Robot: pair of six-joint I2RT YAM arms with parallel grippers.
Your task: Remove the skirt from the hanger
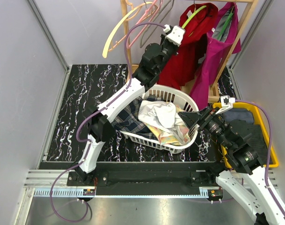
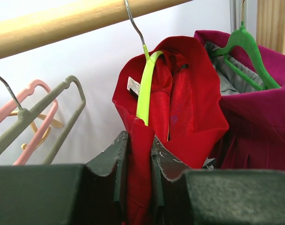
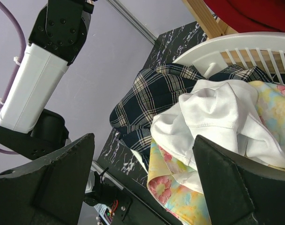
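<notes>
While the left arm is up at the rail: the step in hand looks like the grab, with the pull-off yet to come.
Red skirt [image 2: 179, 108]: on the wooden rail [image 2: 62, 21] at the back, draped over a lime hanger [image 2: 146, 89] whose hook sits on the rail.
Left gripper [image 2: 139, 143]: fingers pressed in from both sides on a fold of the red skirt, just below the lime hanger's arm. The cloth fills the narrow gap between them, so I call it a pinch.
Right gripper [image 3: 142, 159]: spread wide, holding nothing, hanging over the clothes in the white basket [image 1: 168, 89], well apart from the rail.
Neighbours: a magenta garment [image 2: 259, 122] on a bright green hanger [image 2: 245, 47] hangs just beside the red skirt. Bare pink and grey hangers are on the other side.
Progress: early, by my reading. The waistband is wrapped over the hanger and nothing has slid off.
Next move calls for: drawing the pinched cloth down and along the hanger's arm until it slips off the end, while holding the pinch.
Watch for: the whole hanger lifting off the rail with the skirt, or the magenta garment getting dragged along.
</notes>
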